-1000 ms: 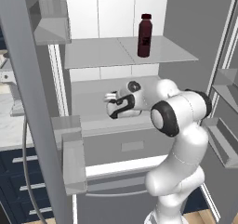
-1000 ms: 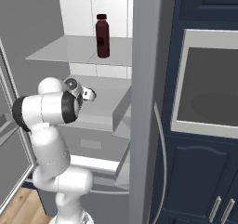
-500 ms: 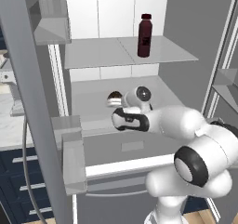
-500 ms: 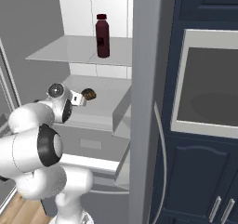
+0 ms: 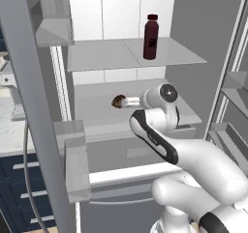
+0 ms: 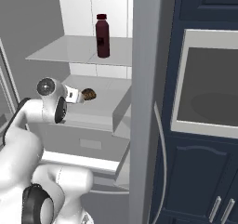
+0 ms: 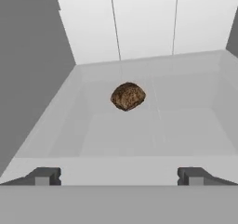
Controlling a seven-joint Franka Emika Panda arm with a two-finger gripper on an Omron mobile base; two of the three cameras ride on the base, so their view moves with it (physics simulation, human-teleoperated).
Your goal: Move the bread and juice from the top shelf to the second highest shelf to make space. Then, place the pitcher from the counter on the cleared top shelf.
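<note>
The bread (image 7: 128, 96) sits on the second highest shelf (image 7: 186, 139), roughly mid-depth and a bit right of centre in the hand view, clear of the back wall and both side walls. Nothing touches it. In the left base view the bread (image 5: 117, 101) lies toward the shelf's left half, just beyond the hand's end; in the right base view it (image 6: 88, 95) rests on the same panel, back from the thick front rim (image 6: 93, 116).

Gripper (image 7: 118, 175): jaws spread wide, nothing between them, 2 dark fingertips (image 7: 44, 176) far apart at the bottom of the hand view, on the near side of the shelf's front edge. Bread is well ahead of the tips, not in contact, so released.

The juice (image 5: 151, 37) stands upright on the top shelf (image 5: 97, 58), just right of the centre seam and close to the front edge in the left base view. In the right base view the juice (image 6: 102, 36) is toward the right part of that thin panel (image 6: 60, 53), cap on, label facing front.

Arm reaches in at 2nd-shelf height, below the top panel, wrist approx level w/ the bread
</note>
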